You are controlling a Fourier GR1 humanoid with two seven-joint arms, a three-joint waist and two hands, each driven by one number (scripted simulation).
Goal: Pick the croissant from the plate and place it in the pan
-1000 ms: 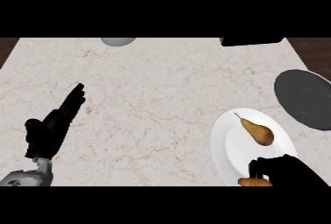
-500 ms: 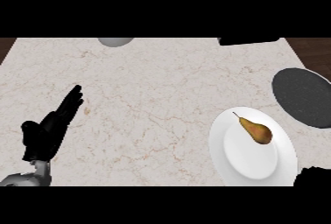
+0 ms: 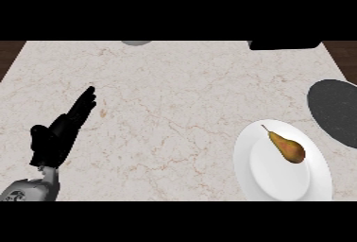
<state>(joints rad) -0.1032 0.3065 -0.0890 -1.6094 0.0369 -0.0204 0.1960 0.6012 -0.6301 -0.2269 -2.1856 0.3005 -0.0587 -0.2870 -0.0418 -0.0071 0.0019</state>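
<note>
Left hand [image 3: 57, 137]: it sits at my lower left over the counter; fingers straight and close together, aimed up and to the right; thumb side toward the left; it holds nothing; the grey forearm enters from the bottom left corner.
Right hand: it is outside my view, so I cannot tell its state.
Croissant: I cannot find it in this view, and I cannot tell where it is.
Plate [image 3: 273, 177]: white, at the lower right; its near rim runs off the bottom of my view; its right rim lies just beside the pan.
Pear [image 3: 289, 148]: it lies on the upper half of the plate, stem toward the upper left.
Pan [image 3: 339, 113]: a dark oval at the right edge, cut off by the frame; possibly overhanging the counter's right side, though I cannot be sure from here.
Counter [image 3: 181, 94]: pale marble; wide bare stone between the left hand and the plate; dark floor shows past the left and right edges.
Far edge: a grey rounded object [image 3: 136, 42] at top centre; a black object [image 3: 284, 45] at top right; both cropped.
</note>
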